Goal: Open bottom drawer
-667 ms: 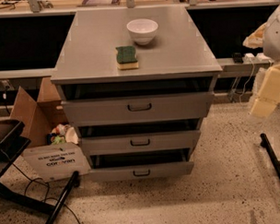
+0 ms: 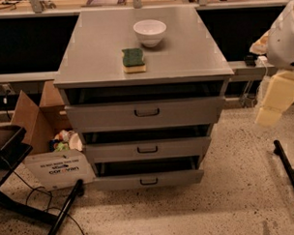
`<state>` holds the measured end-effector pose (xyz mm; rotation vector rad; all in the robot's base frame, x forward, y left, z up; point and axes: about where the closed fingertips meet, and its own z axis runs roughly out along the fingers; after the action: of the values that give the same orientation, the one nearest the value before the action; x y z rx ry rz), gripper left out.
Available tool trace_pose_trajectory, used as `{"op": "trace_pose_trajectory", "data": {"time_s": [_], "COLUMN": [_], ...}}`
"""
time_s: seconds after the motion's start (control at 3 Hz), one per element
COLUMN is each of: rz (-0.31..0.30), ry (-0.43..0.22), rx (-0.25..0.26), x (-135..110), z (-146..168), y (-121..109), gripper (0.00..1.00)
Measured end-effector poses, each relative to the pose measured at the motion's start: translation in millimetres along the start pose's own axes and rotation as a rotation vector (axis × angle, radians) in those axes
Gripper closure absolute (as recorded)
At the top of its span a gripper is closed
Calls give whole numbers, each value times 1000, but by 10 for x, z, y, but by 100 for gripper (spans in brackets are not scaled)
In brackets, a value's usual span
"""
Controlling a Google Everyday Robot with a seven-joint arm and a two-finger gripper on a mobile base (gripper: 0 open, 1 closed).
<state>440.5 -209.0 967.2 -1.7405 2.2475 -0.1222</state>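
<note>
1. Camera view, the task's thing: the bottom drawer (image 2: 178, 178) is seen lowest in the stack of 3, near the floor, with its small dark handle (image 2: 148, 181) at the middle of the slim front. A dark gap is seen above the front, as above the mid drawer (image 2: 182, 148) and the top drawer (image 2: 185, 112), so it is judged to be barely ajar at most.

2. Camera view, the gripper: the gripper (image 2: 272, 105) is held at the right edge of the scene, level with the top drawer, well apart from the cabinet and far above the bottom handle. It is spread wide.

3. Camera view, the rest: a white bowl (image 2: 150, 31) and a green sponge (image 2: 134, 59) are carried on the desk (image 2: 198, 50).

4. What has changed: next to nothing is found altered from 0.7 s ago. The gripper is seen a little further left, and the drawer fronts are lined up as before.

5. Meaning for the task: the reach is judged not yet begun. A move down and left to the bottom handle is called for before any pull.
</note>
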Motion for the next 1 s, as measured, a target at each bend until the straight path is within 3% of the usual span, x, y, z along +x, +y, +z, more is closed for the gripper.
{"op": "trace_pose_trajectory", "data": {"time_s": [0.33,0.67,1.0], "rz": [3,-6,-16], "ry": [-25,-56,-43], "rx": [-62,-116,-116], "x": [-138,-276,-241], "z": [539,1517,2230], "y": [196,555,795], "gripper": [0,0,0]}}
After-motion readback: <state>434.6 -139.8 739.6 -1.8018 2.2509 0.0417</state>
